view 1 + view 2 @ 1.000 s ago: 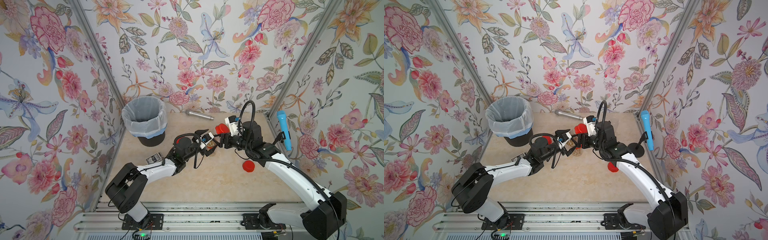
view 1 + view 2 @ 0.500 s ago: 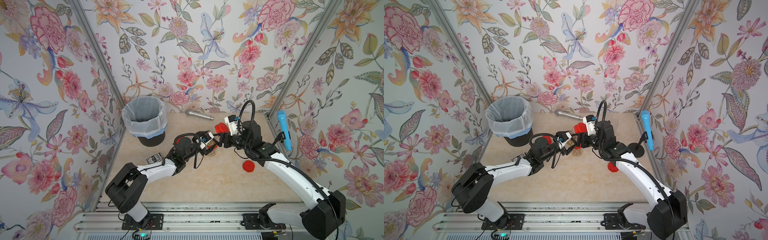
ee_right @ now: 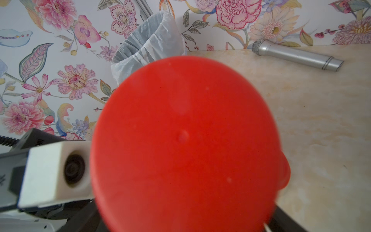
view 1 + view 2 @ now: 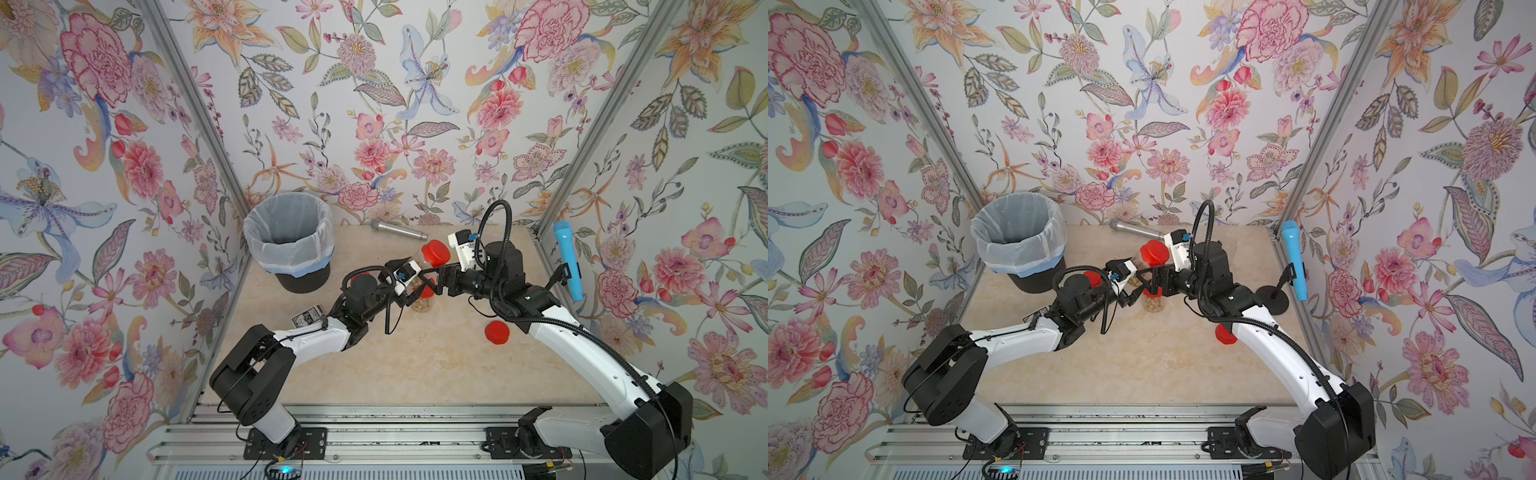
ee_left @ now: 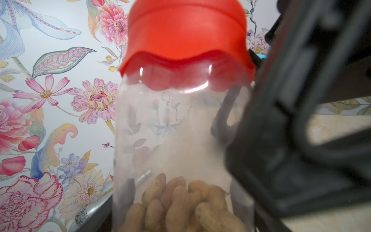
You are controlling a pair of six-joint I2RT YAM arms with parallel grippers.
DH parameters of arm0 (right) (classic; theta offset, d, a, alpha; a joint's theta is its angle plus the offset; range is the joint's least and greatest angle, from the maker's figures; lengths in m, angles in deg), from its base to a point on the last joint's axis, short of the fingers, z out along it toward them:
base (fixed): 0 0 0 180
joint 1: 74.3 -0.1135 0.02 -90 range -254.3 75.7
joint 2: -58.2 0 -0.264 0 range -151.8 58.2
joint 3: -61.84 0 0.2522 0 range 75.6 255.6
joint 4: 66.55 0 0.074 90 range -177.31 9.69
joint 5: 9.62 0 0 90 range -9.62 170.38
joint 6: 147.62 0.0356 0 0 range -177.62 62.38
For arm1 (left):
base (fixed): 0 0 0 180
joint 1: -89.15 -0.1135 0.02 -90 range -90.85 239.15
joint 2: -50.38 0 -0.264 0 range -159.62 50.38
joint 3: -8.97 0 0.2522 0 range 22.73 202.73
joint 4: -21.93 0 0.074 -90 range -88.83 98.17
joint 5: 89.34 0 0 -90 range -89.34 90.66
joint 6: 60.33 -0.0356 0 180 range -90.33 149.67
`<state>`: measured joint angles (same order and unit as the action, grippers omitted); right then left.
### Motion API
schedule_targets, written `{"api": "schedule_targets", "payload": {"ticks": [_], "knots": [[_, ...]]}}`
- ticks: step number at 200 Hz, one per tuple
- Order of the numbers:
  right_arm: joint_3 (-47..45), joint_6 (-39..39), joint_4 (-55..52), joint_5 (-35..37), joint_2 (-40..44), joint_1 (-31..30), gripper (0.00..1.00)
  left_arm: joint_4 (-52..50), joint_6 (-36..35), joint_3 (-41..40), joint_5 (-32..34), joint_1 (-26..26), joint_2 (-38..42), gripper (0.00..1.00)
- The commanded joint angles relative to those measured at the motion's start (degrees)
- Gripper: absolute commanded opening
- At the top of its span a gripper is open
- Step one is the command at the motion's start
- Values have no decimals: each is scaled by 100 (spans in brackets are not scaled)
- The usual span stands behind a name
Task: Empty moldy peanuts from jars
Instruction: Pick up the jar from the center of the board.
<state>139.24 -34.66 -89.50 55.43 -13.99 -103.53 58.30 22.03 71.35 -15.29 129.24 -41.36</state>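
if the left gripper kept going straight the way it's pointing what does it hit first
The clear jar with the red lid: it fills the left wrist view dead ahead, and in a top view the left gripper points straight at it. They look very close; contact is unclear.

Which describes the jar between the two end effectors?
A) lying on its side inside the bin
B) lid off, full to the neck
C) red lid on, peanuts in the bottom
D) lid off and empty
C: in the left wrist view the jar is upright with its red lid on, and the peanuts fill only its bottom.
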Motion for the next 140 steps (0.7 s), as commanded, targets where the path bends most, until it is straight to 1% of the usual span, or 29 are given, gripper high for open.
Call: {"api": "schedule_targets", "payload": {"ticks": [1,37,45,48,53,68,82,92,101,116,140], "knots": [[-152,22,105,-72,226,57,93,423,90,-76,165,-61,0,46],[-555,293,101,-384,612,439,95,403,28,-227,348,-211,165,46],[-669,391,102,-527,736,577,95,306,-200,-254,452,-225,163,46],[-698,436,102,-593,772,642,96,273,-248,-268,512,-222,350,46],[-756,530,102,-695,846,738,96,240,-328,-302,614,-222,417,46],[-864,1092,108,-1035,1035,1141,95,245,-551,-465,992,-222,576,46],[-821,1874,112,-1616,1015,1576,92,267,-749,-625,1321,-213,752,46],[-714,2343,119,-2003,926,1813,87,269,-896,-730,1537,-188,876,46],[-554,2557,119,-2239,845,1900,85,230,-1048,-790,1734,-159,974,46],[-102,2639,-132,-2473,615,1938,82,98,-1280,-861,2048,-93,1106,46],[611,2611,-427,-2705,56,1876,74,-105,-1607,-925,2379,1,1257,46]]}}
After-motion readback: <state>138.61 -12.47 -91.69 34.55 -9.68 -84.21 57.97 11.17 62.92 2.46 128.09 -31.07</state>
